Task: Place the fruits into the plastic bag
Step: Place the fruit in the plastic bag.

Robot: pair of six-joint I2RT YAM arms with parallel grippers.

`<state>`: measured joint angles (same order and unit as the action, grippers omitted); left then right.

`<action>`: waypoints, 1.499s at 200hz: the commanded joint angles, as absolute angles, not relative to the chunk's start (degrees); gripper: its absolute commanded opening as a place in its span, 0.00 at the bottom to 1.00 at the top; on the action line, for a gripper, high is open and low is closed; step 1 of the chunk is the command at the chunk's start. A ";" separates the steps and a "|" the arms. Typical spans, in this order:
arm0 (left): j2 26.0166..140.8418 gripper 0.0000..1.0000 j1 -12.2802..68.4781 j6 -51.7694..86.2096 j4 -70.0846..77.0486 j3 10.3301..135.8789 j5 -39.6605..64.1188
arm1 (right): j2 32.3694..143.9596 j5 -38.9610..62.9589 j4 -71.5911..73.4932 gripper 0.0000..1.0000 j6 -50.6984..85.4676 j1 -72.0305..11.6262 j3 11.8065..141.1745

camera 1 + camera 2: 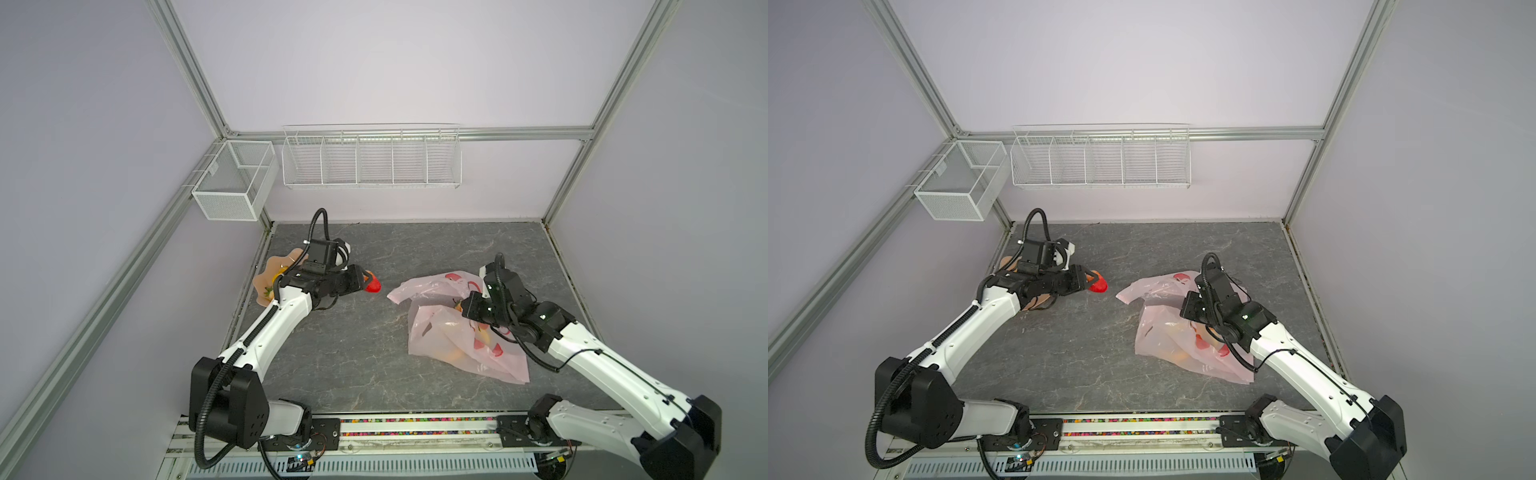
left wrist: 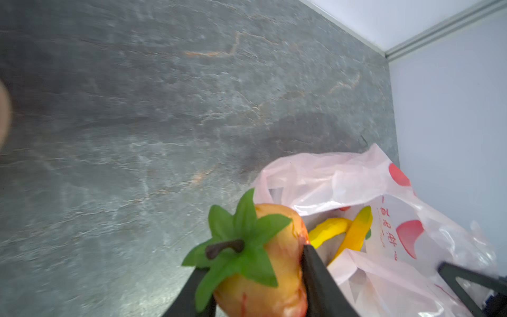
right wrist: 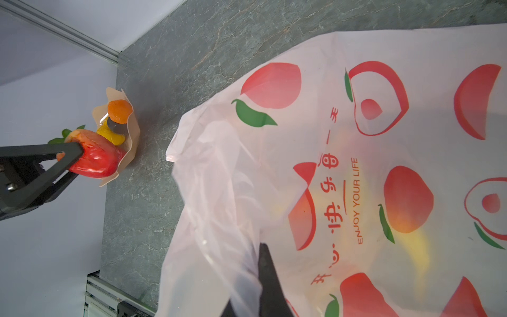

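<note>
One plastic bag (image 1: 432,328), two bananas (image 2: 356,230), one dish (image 1: 266,270), two wire baskets (image 1: 371,183)

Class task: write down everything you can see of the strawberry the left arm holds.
The strawberry is a glossy, plastic-looking toy, red at its tip, fading to orange-yellow near its green leaves and dark brown stem. It lies sideways, clamped between the black fingers of the left end effector, apparently clear of the grey table, between the dish and the pink bag.
</note>
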<state>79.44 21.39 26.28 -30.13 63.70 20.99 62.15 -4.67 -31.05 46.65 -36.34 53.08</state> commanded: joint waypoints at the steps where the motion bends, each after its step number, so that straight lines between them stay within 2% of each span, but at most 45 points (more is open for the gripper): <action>1: 81.83 0.25 24.78 24.97 -26.39 67.31 21.99 | 61.00 -4.61 -32.20 0.06 46.27 -35.86 52.72; 77: 94.28 0.21 36.78 20.92 -26.65 78.38 22.31 | 60.99 -4.39 -32.34 0.06 46.33 -35.96 52.82; 178: 100.37 0.17 47.02 21.45 -23.98 79.25 21.97 | 60.81 -4.44 -32.16 0.06 46.32 -35.98 52.73; 300: 107.70 0.16 50.25 26.35 -15.52 78.05 30.94 | 60.42 -3.82 -30.77 0.06 47.71 -35.91 52.75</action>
